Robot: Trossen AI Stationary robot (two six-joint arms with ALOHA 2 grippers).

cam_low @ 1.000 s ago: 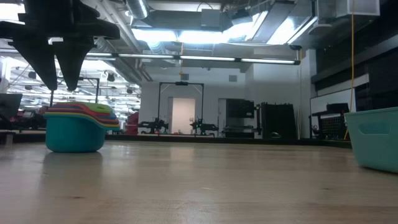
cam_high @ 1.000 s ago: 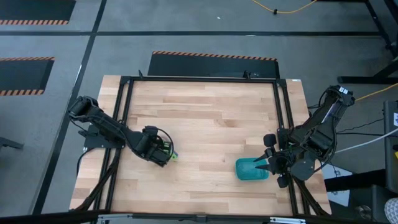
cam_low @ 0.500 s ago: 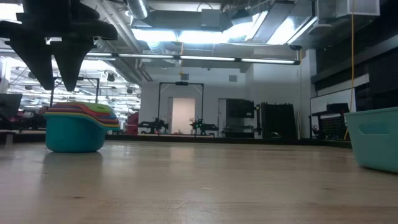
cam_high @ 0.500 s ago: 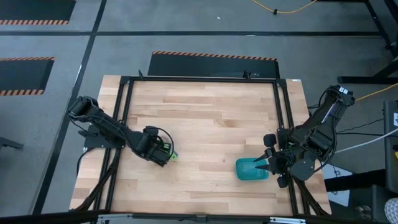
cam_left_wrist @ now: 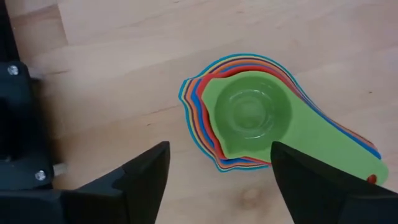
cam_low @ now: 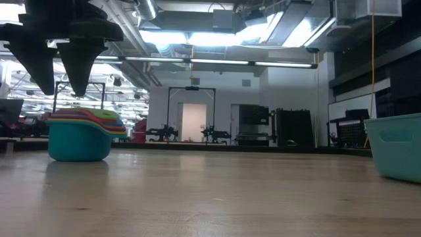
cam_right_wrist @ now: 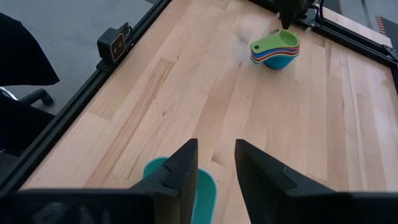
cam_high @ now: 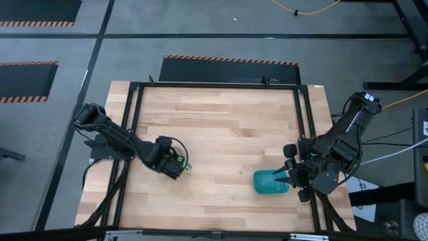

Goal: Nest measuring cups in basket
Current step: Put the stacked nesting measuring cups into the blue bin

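On the table sit one nested cup stack (cam_left_wrist: 252, 115), one basket (cam_high: 270, 182); left end effector (cam_left_wrist: 219, 163) spread.

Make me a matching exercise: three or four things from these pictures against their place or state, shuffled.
Things:
1. cup stack
2. basket
3. left gripper
4. green cup

Places or states:
A. open, above the stack
B. topmost in the stack
C. on the table, outside the basket
D. under the right gripper

Pairs: 1-C, 2-D, 3-A, 4-B
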